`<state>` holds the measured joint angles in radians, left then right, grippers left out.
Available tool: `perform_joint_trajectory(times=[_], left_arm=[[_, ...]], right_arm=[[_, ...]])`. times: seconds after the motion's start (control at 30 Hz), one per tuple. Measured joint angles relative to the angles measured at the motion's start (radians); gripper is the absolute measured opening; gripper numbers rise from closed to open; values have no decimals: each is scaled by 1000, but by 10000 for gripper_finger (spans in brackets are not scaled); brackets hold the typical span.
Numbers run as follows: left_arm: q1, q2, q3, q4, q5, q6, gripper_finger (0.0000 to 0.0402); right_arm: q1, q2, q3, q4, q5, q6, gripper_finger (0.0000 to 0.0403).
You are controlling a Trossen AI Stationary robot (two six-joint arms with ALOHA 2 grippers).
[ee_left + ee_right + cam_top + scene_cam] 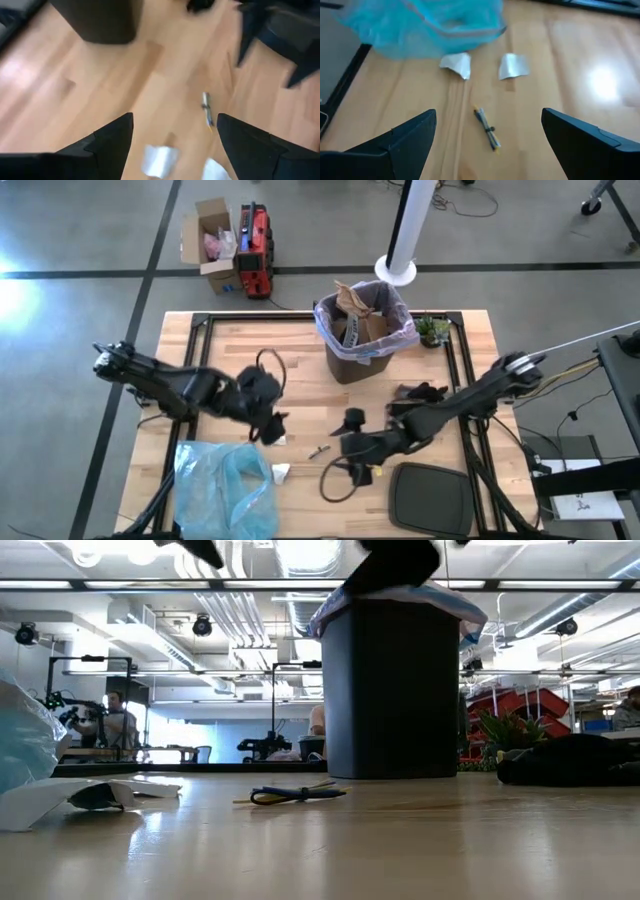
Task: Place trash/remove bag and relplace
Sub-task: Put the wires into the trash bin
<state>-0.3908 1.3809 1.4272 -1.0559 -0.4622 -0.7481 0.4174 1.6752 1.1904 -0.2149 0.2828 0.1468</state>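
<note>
Both grippers empty, jaws apart: left gripper left of centre, right gripper lower centre; lined bin top centre.

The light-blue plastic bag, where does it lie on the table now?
In the high view the light-blue plastic bag lies at the table's near-left corner, with a white paper scrap just to its right.

No readable text anywhere: the sheet of white paper on the grey cart beside the table carries dark marks, too small to make out.
</note>
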Motion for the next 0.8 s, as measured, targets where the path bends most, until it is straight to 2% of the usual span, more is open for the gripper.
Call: perform_joint_trajectory(times=[0.1, 0.3, 0.43, 0.57, 0.8], left_arm=[[-64, -4, -63, 60, -1, -47, 268], [-165, 1, -175, 242, -1, -85, 253], [-209, 2, -222, 300, 0, -171, 243], [-257, 2, -234, 305, 0, -229, 233], [-283, 2, -274, 315, -1, -267, 218]], right_arm=[[-33, 75, 0, 51, -51, -16, 348], [-80, 234, 0, 201, -82, -110, 347], [-98, 334, 0, 277, -86, -116, 322], [-106, 386, 0, 310, -102, -96, 261], [-113, 417, -5, 317, -112, -69, 112]])
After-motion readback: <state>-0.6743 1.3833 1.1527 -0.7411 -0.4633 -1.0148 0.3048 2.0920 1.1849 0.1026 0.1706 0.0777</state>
